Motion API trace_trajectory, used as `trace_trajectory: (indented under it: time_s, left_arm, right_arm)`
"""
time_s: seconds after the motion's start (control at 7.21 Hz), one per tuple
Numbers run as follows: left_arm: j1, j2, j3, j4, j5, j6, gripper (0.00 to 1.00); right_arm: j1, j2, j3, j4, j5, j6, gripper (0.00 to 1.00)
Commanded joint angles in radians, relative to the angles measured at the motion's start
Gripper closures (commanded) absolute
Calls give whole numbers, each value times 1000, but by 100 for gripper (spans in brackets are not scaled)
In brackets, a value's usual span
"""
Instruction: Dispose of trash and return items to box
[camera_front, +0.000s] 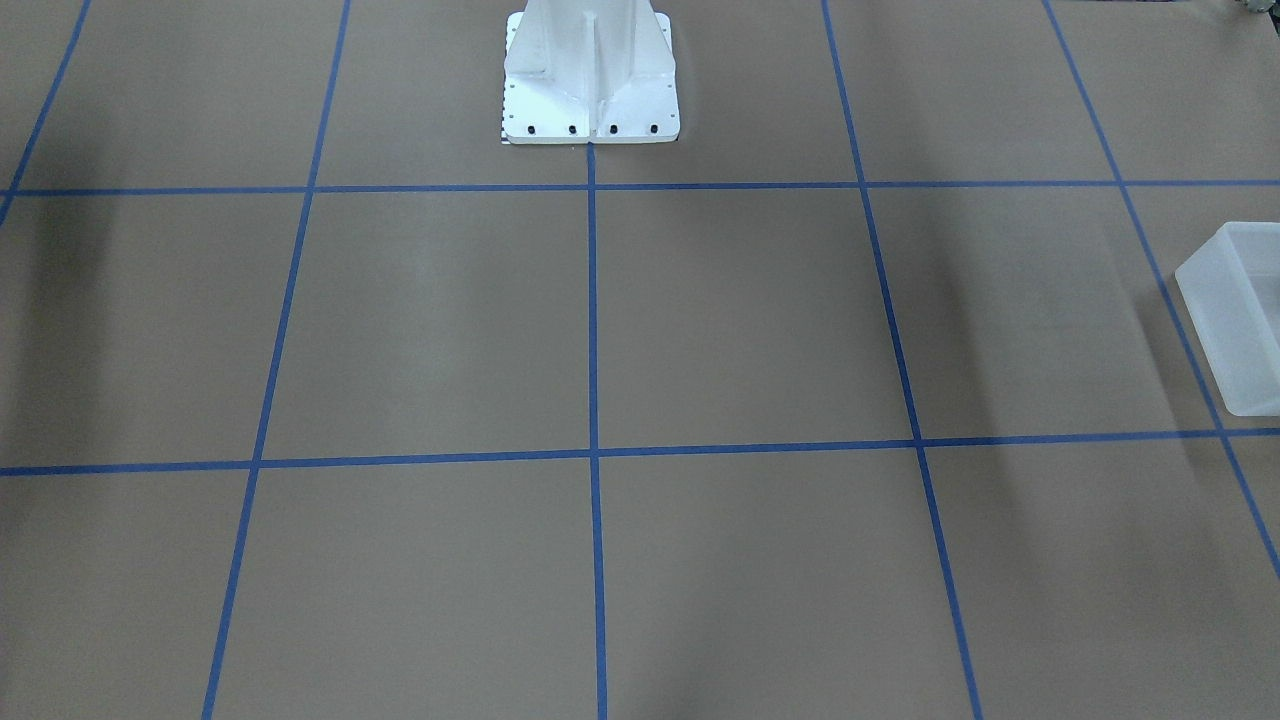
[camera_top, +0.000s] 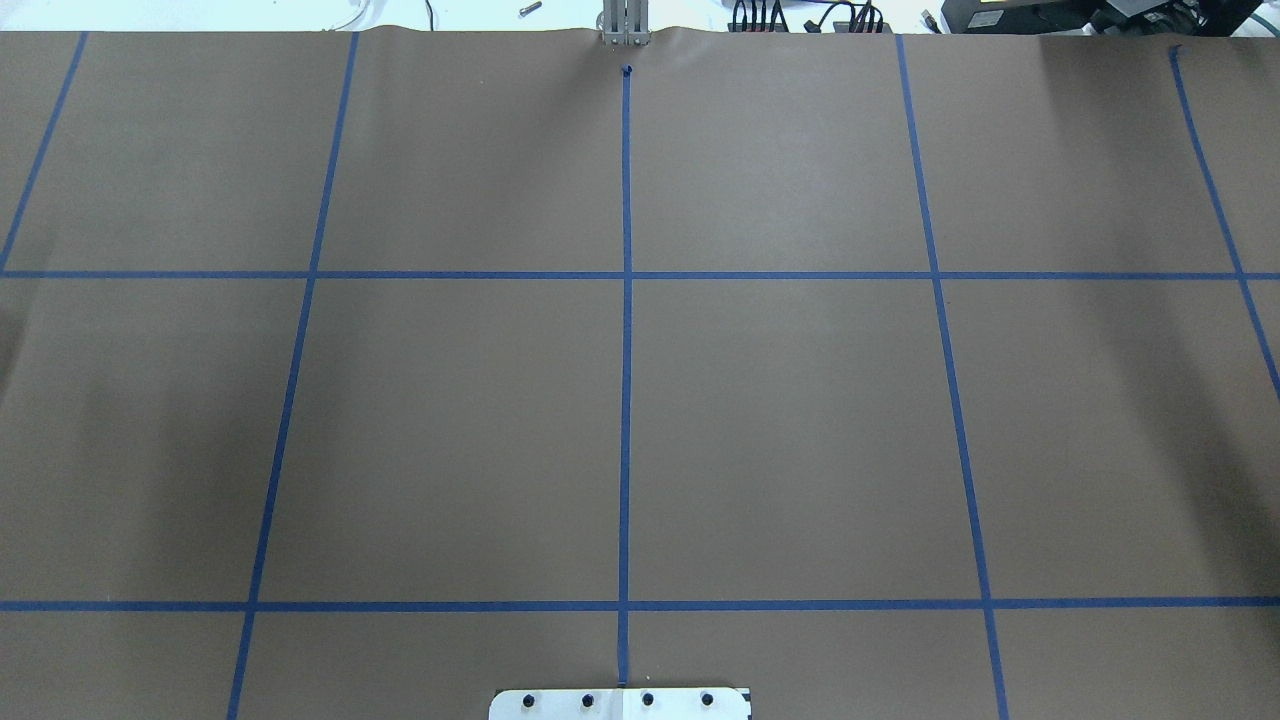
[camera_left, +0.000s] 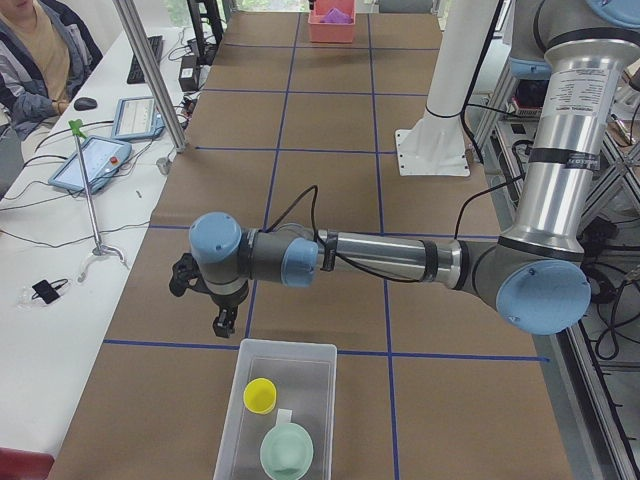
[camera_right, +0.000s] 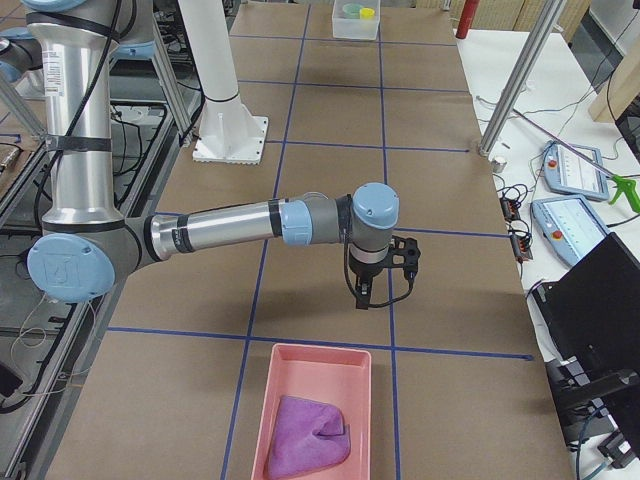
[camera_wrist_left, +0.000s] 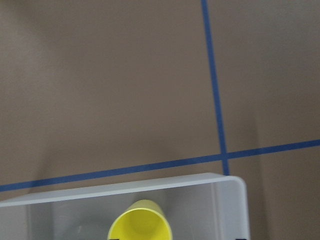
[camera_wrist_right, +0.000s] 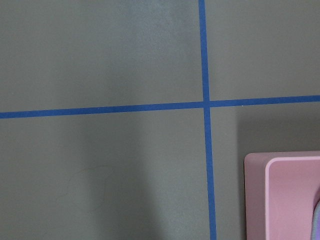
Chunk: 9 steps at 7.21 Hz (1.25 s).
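box: a translucent frosted-white rectangular plastic tub (camera_left: 290, 344) stands at the table's end on the robot's left.
items: a small bright-yellow plastic tumbler (camera_left: 260, 396) and a pale-green round glossy bowl (camera_left: 287, 451) sit inside the tub, just beside each other.
left gripper (camera_left: 222, 326): hangs pointing down, just outside the tub's wall. it is open and holds nothing.
table (camera_top: 800, 420): brown paper with a blue tape grid.
right gripper (camera_right: 363, 297): near a pink rectangular plastic tray (camera_right: 312, 350) that holds a crumpled purple cloth (camera_right: 310, 435). opening: cannot tell. load: empty.
step, as judged: returning looks done, so withdrawal.
doing it well: lift the left arm straight up before swinging away, so nothing clips the tub's wall.
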<state>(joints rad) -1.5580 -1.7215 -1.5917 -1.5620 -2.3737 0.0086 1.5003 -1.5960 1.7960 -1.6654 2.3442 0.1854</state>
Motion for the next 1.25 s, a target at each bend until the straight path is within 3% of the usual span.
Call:
trace_trajectory:
  time_s: [0.0, 0.14, 0.42, 0.55, 1.11]
  left_arm:
    - [30, 5, -121, 146, 25, -35, 8]
    - [23, 60, -138, 166, 16, -4, 3]
    - [19, 195, -249, 172, 1, 20, 3]
    - [18, 226, -246, 165, 5, 25, 3]
    - [18, 229, -226, 166, 7, 8, 2]
  right_arm:
    - [0, -21, -12, 0, -8, -45, 0]
    - [1, -24, -29, -4, -19, -107, 0]
    - [2, -24, -46, 0, -29, -110, 0]
    - [3, -28, -46, 0, -31, -112, 0]
    - [6, -38, -46, 0, -29, -127, 0]
